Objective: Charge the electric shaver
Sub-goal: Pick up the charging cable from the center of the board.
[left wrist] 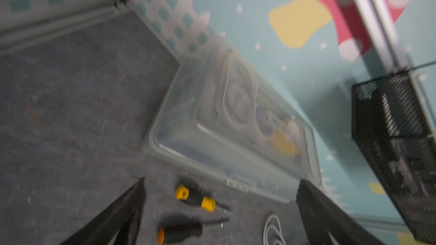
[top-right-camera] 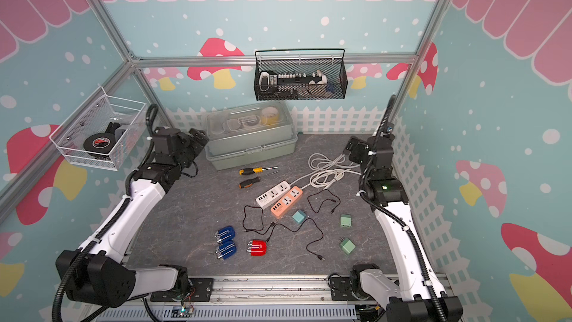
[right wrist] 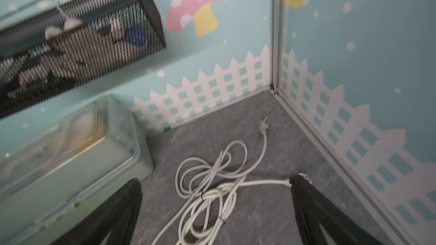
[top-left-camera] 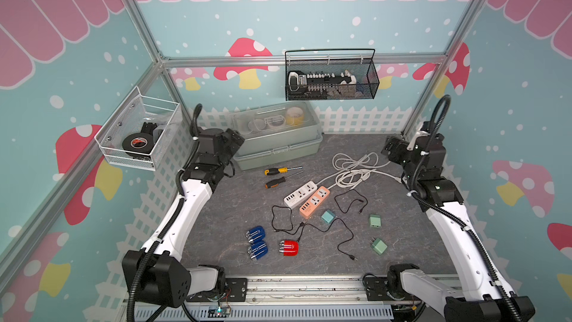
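Electric shaver (top-left-camera: 288, 247), glossy red rounded plastic, marbled grey mat (top-left-camera: 235, 212), left pincer (left wrist: 221, 180), right pincer (right wrist: 217, 178), both released

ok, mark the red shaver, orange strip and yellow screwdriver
red shaver (top-left-camera: 290, 247), in a top view, body centre
orange strip (top-left-camera: 314, 201), in a top view, top face
yellow screwdriver (left wrist: 195, 198), left wrist view, handle middle
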`<action>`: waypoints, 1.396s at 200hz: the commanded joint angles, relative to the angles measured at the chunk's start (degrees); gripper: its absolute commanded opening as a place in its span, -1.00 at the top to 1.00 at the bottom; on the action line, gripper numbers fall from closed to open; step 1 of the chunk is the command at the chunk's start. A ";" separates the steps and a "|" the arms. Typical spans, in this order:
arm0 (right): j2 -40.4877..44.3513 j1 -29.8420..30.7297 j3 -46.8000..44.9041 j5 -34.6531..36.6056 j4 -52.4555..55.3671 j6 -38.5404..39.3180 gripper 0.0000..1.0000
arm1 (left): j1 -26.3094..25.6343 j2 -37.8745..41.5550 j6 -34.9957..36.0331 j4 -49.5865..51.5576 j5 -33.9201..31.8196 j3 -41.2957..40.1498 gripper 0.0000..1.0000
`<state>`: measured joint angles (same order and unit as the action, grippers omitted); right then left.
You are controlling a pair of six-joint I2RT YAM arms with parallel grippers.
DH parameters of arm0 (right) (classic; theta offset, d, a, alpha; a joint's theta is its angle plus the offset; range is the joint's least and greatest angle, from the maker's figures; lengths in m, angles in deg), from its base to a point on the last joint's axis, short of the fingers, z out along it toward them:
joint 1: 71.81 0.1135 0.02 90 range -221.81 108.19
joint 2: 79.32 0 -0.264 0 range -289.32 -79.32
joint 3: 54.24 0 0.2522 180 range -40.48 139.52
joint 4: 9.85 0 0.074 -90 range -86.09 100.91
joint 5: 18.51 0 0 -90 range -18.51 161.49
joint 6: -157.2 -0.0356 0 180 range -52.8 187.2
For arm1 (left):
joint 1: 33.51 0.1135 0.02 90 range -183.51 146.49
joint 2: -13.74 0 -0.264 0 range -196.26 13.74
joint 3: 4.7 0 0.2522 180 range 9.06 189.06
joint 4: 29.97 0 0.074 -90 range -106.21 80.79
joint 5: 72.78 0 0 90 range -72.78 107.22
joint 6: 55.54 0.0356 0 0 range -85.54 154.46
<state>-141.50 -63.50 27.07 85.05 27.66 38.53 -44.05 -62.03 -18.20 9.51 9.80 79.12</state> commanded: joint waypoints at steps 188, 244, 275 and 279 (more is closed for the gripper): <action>-20.66 41.57 -5.71 -11.17 9.43 9.22 -0.03 | -23.48 -11.04 -0.68 10.49 23.89 -10.61 0.17; -9.01 38.35 -13.58 -11.32 7.80 5.15 -0.03 | -25.69 -19.05 -3.94 5.61 22.71 -11.82 0.10; -5.87 34.89 -17.04 -14.69 7.45 3.28 -0.03 | -25.85 -22.86 -3.28 4.40 20.76 -9.99 0.10; -5.78 34.53 -17.37 -15.08 7.38 3.15 -0.03 | -25.84 -23.37 -3.32 4.11 20.76 -9.90 0.12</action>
<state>-148.58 -26.91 11.82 72.68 35.74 43.58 -69.65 -82.68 -20.72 16.04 32.82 67.45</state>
